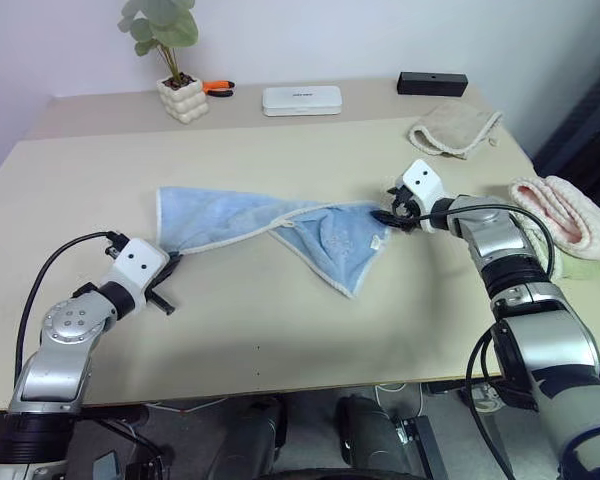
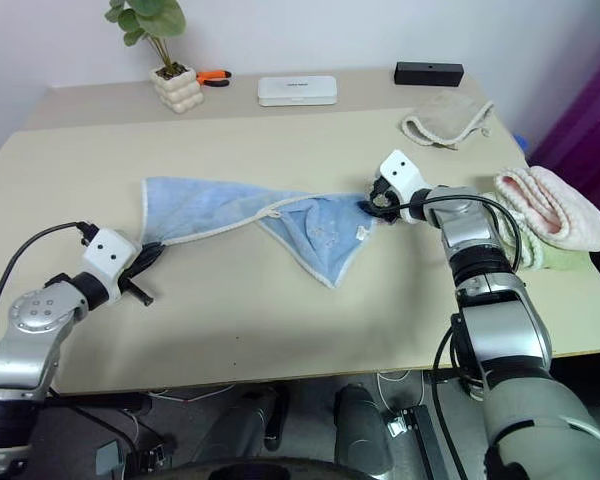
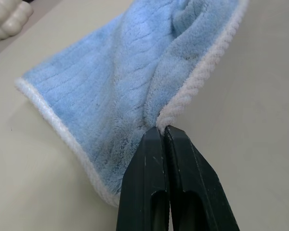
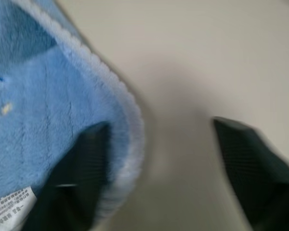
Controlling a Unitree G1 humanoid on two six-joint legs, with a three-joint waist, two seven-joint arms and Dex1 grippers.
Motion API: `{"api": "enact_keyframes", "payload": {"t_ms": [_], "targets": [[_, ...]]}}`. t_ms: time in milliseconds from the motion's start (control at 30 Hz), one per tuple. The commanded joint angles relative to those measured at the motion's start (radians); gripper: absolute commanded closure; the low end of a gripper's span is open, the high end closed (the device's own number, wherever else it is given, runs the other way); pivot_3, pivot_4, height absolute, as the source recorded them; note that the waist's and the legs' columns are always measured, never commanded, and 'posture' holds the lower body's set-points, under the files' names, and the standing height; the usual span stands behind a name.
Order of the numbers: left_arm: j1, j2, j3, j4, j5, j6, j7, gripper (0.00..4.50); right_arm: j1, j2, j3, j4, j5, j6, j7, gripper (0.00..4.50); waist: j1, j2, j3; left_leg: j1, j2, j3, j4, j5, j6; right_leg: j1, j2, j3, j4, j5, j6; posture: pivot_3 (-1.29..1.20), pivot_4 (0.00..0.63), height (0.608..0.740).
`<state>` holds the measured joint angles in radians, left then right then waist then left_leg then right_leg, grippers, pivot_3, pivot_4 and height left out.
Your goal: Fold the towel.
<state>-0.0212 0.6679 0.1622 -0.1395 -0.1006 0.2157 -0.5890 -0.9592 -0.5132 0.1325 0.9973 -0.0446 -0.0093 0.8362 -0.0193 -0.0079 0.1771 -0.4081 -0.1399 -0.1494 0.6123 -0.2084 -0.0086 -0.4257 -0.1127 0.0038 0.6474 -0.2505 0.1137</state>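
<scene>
On the table (image 1: 280, 340), mid-way across: towel (image 1: 230, 220), rumpled and twisted, long axis running left to right, one corner pointing toward the near edge. Soft, light, floppy by the look; best taken at corners along the white hem. Left gripper (image 3: 164, 132) clenched on the left corner. Right gripper (image 4: 154, 149) parted, straddling the right hem.

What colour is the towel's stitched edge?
White, around the light blue towel; clearest in the left wrist view.
</scene>
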Motion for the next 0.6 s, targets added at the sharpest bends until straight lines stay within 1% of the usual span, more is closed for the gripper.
{"api": "enact_keyframes", "payload": {"t_ms": [33,67,100,433,533,567,600], "targets": [[0.011,0.012,0.039,-0.068,-0.022,0.034,0.001,4.5,-0.05,0.006,-0.018,0.006,0.013,-0.023,0.059,3.48,0.0,0.0,0.0,0.0,0.0,0.0,0.0,0.0,0.0,0.0,0.0,0.0,0.0,0.0,0.0,0.0,0.15,0.74],[0.012,0.013,0.039,-0.074,-0.022,0.045,-0.001,4.5,-0.048,0.003,-0.018,0.002,0.014,-0.025,0.074,4.07,0.0,0.0,0.0,0.0,0.0,0.0,0.0,0.0,0.0,0.0,0.0,0.0,0.0,0.0,0.0,0.0,0.15,0.74],[0.013,0.014,0.041,-0.078,-0.023,0.052,-0.003,4.5,-0.046,0.001,-0.019,-0.002,0.012,-0.026,0.081,4.47,0.0,0.0,0.0,0.0,0.0,0.0,0.0,0.0,0.0,0.0,0.0,0.0,0.0,0.0,0.0,0.0,0.15,0.74],[0.014,0.016,0.048,-0.093,-0.029,0.077,-0.004,4.5,-0.04,-0.004,-0.024,-0.012,0.006,-0.031,0.087,4.47,-0.001,0.0,0.0,0.0,0.0,0.0,0.0,0.0,0.0,-0.001,0.0,0.001,0.001,0.0,0.0,0.0,0.15,0.74],[-0.368,-0.003,0.107,0.173,-0.047,-0.003,0.116,4.5,-0.223,-0.063,-0.079,0.007,-0.032,-0.141,-0.171,4.47,0.015,0.004,0.011,-0.001,-0.001,-0.001,0.002,0.001,-0.002,-0.001,0.001,0.0,0.002,0.0,0.0,0.0,0.15,0.74],[-0.472,0.0,0.121,0.248,-0.042,-0.033,0.153,4.5,-0.269,-0.074,-0.09,0.014,-0.037,-0.166,-0.218,4.47,0.016,0.003,0.014,-0.004,-0.001,-0.003,0.002,0.005,-0.004,-0.004,0.001,-0.001,0.003,0.002,-0.001,0.0,0.15,0.74],[-0.546,0.009,0.131,0.304,-0.036,-0.058,0.177,4.5,-0.299,-0.08,-0.094,0.02,-0.039,-0.181,-0.242,4.47,0.012,0.002,0.015,-0.011,0.0,-0.004,0.002,0.009,-0.006,-0.01,0.002,-0.002,0.003,0.008,-0.001,0.0,0.15,0.74]]}}
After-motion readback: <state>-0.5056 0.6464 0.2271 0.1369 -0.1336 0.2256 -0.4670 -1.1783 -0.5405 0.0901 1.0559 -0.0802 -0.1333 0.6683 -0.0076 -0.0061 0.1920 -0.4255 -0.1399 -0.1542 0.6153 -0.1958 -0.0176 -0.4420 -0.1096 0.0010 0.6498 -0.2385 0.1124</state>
